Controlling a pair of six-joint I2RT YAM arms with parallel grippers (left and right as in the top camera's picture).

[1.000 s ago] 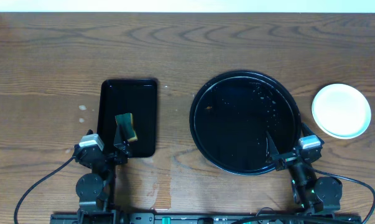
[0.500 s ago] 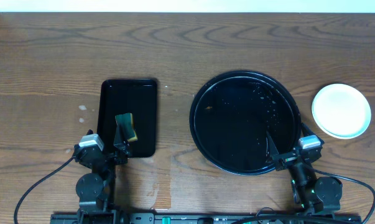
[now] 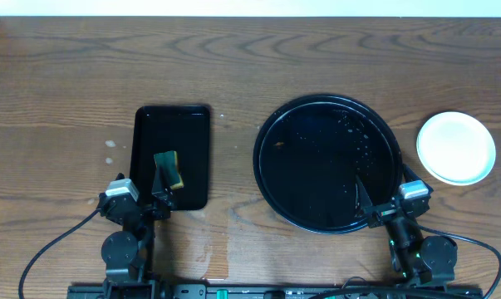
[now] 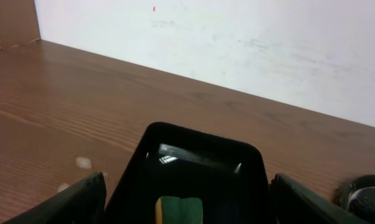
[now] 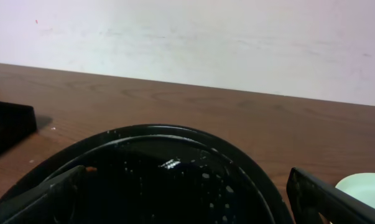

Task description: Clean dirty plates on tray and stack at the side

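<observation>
The round black tray (image 3: pixel 325 100) lies right of centre, wet with droplets, a tiny orange speck (image 3: pixel 279 144) on its left part and no plate on it. To its right, on the wood, rests a pale round plate (image 3: pixel 455 147); from above I cannot tell whether others lie under it. My right gripper (image 3: pixel 387 189) hovers open at the tray's near right edge, nothing between its fingers. In the right wrist view the tray's rim (image 5: pixel 162 129) fills the middle and the plate (image 5: pixel 364 186) peeks in at right. My left gripper (image 3: pixel 146 187) is open near the sponge.
A smaller rectangular black tray (image 3: pixel 171 124) sits at left, holding a green and yellow sponge (image 3: pixel 169 169), seen between the left fingers as the sponge (image 4: pixel 178 210). Pale spots (image 3: pixel 110 145) mark the wood left of it. A white wall runs along the far side.
</observation>
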